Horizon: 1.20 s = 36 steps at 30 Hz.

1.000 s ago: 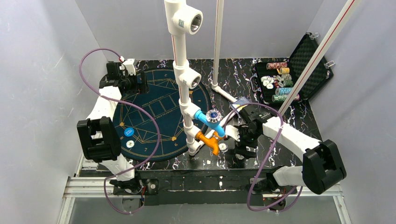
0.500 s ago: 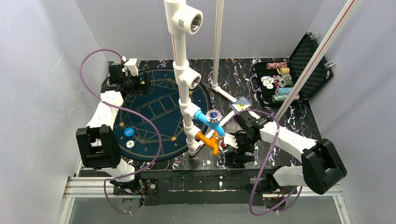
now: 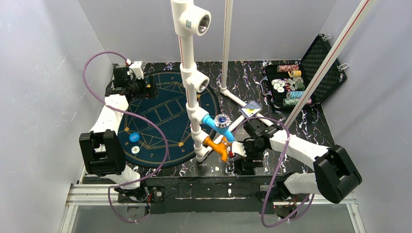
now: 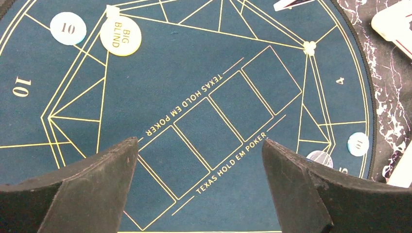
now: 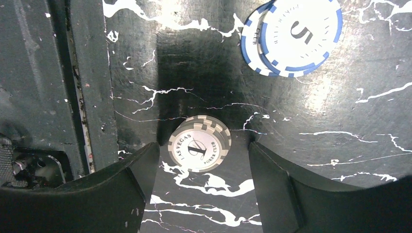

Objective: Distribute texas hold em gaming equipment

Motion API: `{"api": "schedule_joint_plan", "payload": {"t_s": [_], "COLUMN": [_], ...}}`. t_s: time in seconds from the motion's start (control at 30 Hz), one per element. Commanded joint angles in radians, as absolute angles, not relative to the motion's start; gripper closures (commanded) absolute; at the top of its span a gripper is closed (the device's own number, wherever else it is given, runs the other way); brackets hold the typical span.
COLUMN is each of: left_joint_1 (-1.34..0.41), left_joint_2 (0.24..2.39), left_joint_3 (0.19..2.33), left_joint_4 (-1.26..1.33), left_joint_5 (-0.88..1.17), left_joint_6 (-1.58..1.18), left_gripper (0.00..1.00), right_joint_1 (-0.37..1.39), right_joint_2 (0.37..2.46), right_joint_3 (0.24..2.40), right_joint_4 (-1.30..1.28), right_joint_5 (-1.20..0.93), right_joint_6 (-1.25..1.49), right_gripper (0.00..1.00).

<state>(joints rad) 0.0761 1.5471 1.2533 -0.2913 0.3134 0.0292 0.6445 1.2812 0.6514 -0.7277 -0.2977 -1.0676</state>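
The right gripper [image 5: 204, 143] is low over the black table [image 5: 316, 145], its jaws apart with a small stack of grey chips [image 5: 199, 144] lying between them; the left finger is just beside the stack's rim and the right finger stands a little off it, so nothing is pinched. Two blue chips [image 5: 296, 36] marked 5 overlap on the table beyond the grey ones, well clear of the fingers.

The left gripper [image 4: 199, 141] hangs over the far side of the round mat [image 4: 194, 73] with its jaws spread wide and nothing between them. On the mat a yellow chip [image 4: 120, 35] reading BIG BLIND lies just beside a pale 10 chip [image 4: 68, 28]; two more pale chips [image 4: 358, 143] sit near the mat's opposite edge.

In the overhead view an open case [image 3: 316, 63] of chips stands at the far right corner; cards [image 3: 251, 108] with a blue back lie on the table between it and the right arm.
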Motion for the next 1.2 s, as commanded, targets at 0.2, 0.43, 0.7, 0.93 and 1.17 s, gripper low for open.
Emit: {"api": "schedule_joint_plan", "payload": {"t_s": [0.2,0.43,0.7,0.93,1.17], "left_joint_1": [0.072,0.073,0.072,0.073,0.072], "left_joint_2": [1.561,1.567,1.579,1.593,1.598], "left_joint_3": [1.303,1.316,1.327,1.340,1.338], "left_joint_4": [-0.319,-0.326,-0.333,-0.339,-0.341], "left_joint_5": [0.279,0.269,0.264,0.271,0.271], "left_joint_6": [0.031,0.035,0.043,0.036,0.038], "left_gripper": [0.02,0.02,0.02,0.02,0.02], "right_joint_1": [0.695,0.718,0.716,0.678,0.589], "right_joint_2": [1.297,1.307,1.303,1.292,1.299], "right_joint_3": [0.559,0.536,0.568,0.624,0.699], "right_joint_4": [-0.670,-0.663,-0.677,-0.717,-0.770], "right_joint_5": [-0.271,-0.250,-0.244,-0.277,-0.350], "right_joint_6": [-1.044,-1.063,-1.032,-1.007,-1.015], "right_gripper": [0.29,0.49,0.72,0.99,0.99]}}
